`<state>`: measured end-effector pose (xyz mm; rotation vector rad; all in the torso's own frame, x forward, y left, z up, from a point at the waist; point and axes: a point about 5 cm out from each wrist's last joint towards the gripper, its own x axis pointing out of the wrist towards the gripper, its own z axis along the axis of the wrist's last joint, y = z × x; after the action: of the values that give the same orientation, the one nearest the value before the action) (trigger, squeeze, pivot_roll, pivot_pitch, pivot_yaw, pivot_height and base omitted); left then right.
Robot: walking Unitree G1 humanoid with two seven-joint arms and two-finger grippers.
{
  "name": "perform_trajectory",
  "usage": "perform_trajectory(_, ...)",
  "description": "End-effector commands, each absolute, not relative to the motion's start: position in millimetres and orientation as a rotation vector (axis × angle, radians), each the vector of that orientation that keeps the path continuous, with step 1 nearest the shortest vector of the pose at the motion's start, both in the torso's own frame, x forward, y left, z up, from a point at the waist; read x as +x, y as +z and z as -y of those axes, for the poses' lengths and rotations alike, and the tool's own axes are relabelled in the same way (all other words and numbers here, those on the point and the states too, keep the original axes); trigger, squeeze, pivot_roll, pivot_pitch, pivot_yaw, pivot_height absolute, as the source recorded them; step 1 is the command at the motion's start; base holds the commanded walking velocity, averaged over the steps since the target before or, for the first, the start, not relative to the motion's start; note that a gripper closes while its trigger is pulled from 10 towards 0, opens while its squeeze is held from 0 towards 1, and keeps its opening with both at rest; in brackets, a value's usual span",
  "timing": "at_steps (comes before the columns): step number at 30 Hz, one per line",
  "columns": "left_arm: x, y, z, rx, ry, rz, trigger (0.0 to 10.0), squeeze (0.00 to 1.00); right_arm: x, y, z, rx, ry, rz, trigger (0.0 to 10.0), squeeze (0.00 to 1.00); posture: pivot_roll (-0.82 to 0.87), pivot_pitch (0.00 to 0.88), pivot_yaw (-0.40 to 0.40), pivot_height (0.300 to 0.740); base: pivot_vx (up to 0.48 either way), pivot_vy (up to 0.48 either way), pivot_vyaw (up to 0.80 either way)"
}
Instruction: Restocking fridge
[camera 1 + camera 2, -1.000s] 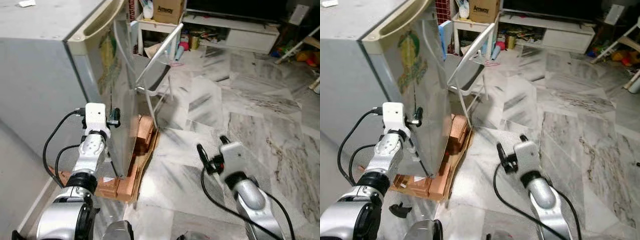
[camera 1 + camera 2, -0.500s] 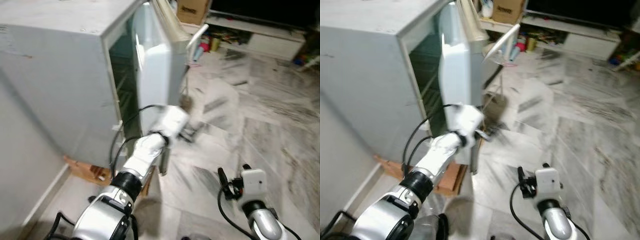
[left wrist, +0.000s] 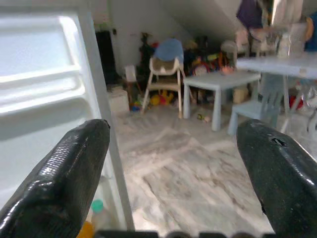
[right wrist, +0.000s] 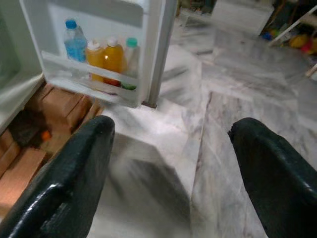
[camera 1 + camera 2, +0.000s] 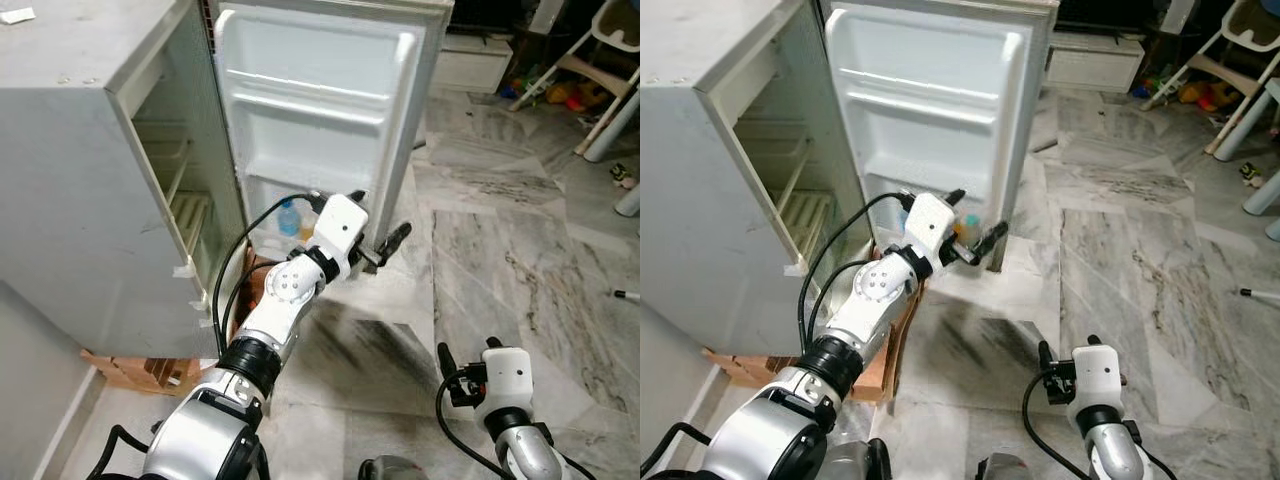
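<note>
My left gripper (image 5: 385, 248) has its fingers (image 3: 69, 168) spread apart and holds nothing; it hangs just off the free edge of the fridge door (image 5: 330, 100), low down near the door's bottom shelf (image 4: 89, 74). A second ago that door was shut and I was at its edge; half a second ago it stood partly swung; now it is wide open, its white inner face toward me. The fridge (image 5: 90, 180) stands to the door's left, its shelves (image 5: 185, 215) bare. In the door's bottom shelf stand a blue-capped water bottle (image 4: 74, 42), two orange bottles (image 4: 105, 58) and a green-capped one (image 4: 131, 54). My right gripper (image 5: 1045, 375), fingers parted and unloaded, hangs low, well right of the door.
</note>
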<state>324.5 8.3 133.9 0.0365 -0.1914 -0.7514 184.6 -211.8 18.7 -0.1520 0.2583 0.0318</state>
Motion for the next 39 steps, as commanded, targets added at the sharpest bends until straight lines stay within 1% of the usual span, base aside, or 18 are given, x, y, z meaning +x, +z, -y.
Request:
perform_trajectory(1, 323.8, 118.3, -33.3, 0.033, -0.66, 0.143, 10.0, 0.0, 190.4, 18.8, 213.3, -0.151, 0.02, -0.237, 10.0, 0.0, -0.11, 0.01, 0.012, 0.74, 0.0, -0.281, 0.0)
perform_trajectory(5, 318.5, 97.0, -76.7, 0.039, -0.502, 0.075, 10.0, 0.0, 201.3, 35.4, 205.1, -0.144, 0.039, -0.187, 10.0, 0.0, -0.09, 0.02, 0.008, 0.74, 0.0, -0.455, 0.0)
perform_trajectory(6, 312.6, 89.9, -93.9, 0.06, -0.452, 0.054, 10.0, 0.0, 204.1, 40.4, 201.8, -0.145, 0.049, -0.171, 10.0, 0.0, -0.07, 0.025, 0.002, 0.74, 0.0, -0.48, 0.0)
perform_trajectory(7, 312.6, 89.9, -93.9, 0.06, -0.452, 0.054, 10.0, 0.0, 204.1, 40.4, 201.8, -0.145, 0.049, -0.171, 10.0, 0.0, -0.07, 0.025, 0.002, 0.74, 0.0, -0.48, 0.0)
perform_trajectory(9, 308.4, 88.3, -104.1, 0.096, -0.433, 0.055, 10.0, 0.0, 206.4, 43.1, 199.5, -0.145, 0.057, -0.163, 10.0, 0.0, -0.06, 0.033, -0.002, 0.74, 0.0, -0.48, 0.0)
perform_trajectory(10, 306.9, 90.3, -111.5, 0.103, -0.409, 0.058, 10.0, 0.0, 209.2, 46.0, 197.1, -0.14, 0.06, -0.155, 10.0, 0.0, -0.05, 0.046, -0.003, 0.74, 0.0, -0.472, 0.0)
perform_trajectory(12, 303.8, 94.1, -123.1, 0.105, -0.364, 0.06, 10.0, 0.0, 214.4, 49.9, 192.9, -0.135, 0.065, -0.138, 10.0, 0.0, -0.04, 0.047, -0.002, 0.74, 0.0, -0.472, 0.0)
perform_trajectory(17, 290.6, 86.7, -130.6, 0.101, -0.334, 0.03, 10.0, 0.0, 226.0, 55.7, 180.4, -0.111, 0.061, -0.107, 10.0, 0.0, -0.05, 0.045, 0.005, 0.74, 0.0, -0.472, -0.61)
perform_trajectory(19, 289.2, 85.6, -131.3, 0.098, -0.33, 0.026, 10.0, 0.0, 226.8, 56.3, 179.1, -0.107, 0.059, -0.104, 10.0, 0.0, -0.05, 0.045, 0.005, 0.74, 0.0, -0.469, -0.8)
perform_trajectory(22, 279.4, 75.8, -136.9, 0.081, -0.3, -0.016, 10.0, 0.0, 231.3, 60.5, 170.9, -0.074, 0.024, -0.097, 10.0, 0.0, -0.05, 0.041, 0.006, 0.74, 0.0, -0.461, -0.8)
perform_trajectory(26, 270.9, 70.3, -140.5, 0.074, -0.27, -0.044, 10.0, 0.0, 231.4, 64.0, 165.1, -0.08, 0.047, -0.089, 10.0, 0.0, -0.06, 0.032, 0.001, 0.74, 0.0, -0.436, -0.8)
perform_trajectory(28, 265.0, 68.5, -141.3, 0.073, -0.27, -0.06, 10.0, 0.0, 232.2, 65.4, 167.4, -0.078, 0.047, -0.096, 10.0, 0.0, -0.06, 0.029, -0.007, 0.74, 0.322, -0.351, -0.8)
perform_trajectory(33, 265.5, 67.1, -142.0, 0.081, -0.267, -0.066, 10.0, 0.0, 233.9, 67.8, 165.6, -0.078, 0.045, -0.09, 10.0, 0.0, -0.07, 0.026, -0.011, 0.74, 0.378, -0.291, -0.8)
perform_trajectory(39, 269.3, 70.8, -136.1, 0.078, -0.275, -0.061, 10.0, 0.0, 233.3, 69.8, 167.3, -0.078, 0.036, -0.094, 10.0, 0.0, -0.08, 0.021, -0.008, 0.74, 0.423, 0.0, -0.59)
